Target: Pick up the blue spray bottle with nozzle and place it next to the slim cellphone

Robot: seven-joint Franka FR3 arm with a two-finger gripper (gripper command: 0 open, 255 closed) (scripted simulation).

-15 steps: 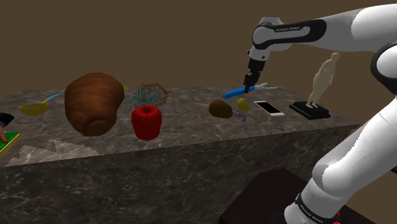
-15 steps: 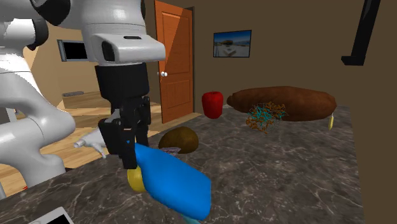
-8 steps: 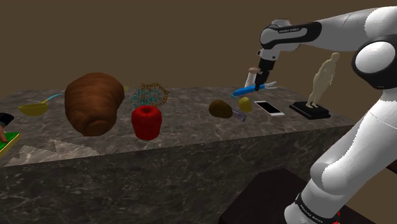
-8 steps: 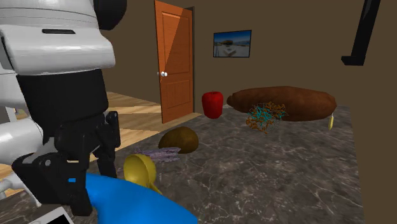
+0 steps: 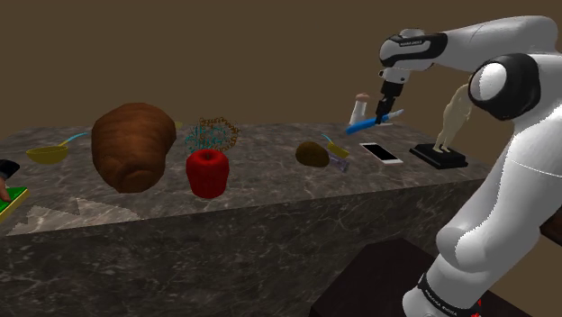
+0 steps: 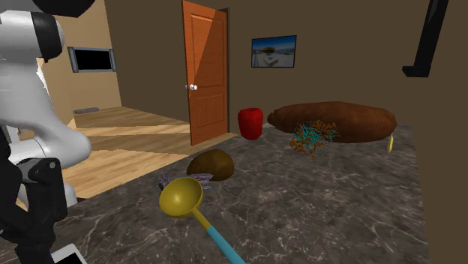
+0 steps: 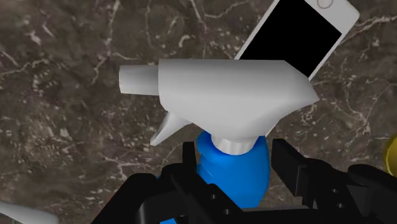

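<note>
Above the dark marbled counter (image 5: 270, 185), near its end at the shoulder view's right, the black gripper (image 5: 389, 110) hangs with a blue spray bottle (image 5: 367, 126) clamped in it, clear of the surface. Seen from the wrist, the two fingers (image 7: 287, 163) stand only a bottle's neck apart and press on the blue neck just under the white trigger head (the nozzle juts out sideways, along the line the fingers close on). Beyond that head lies the slim cellphone (image 7: 299, 39), white-edged with a black screen, flat on the stone; the head overlaps one corner of it in that view. From the shoulder, the phone sits below the bottle and a little toward the right, with a pale figurine (image 5: 453, 110) on a black base just past it. Further along the counter are a brown rounded lump (image 5: 312, 154), a red pepper (image 5: 207, 173) and a large brown mass (image 5: 133, 144). A yellow ladle (image 6: 180, 197) with a blue handle lies on the counter in the second exterior view.
</note>
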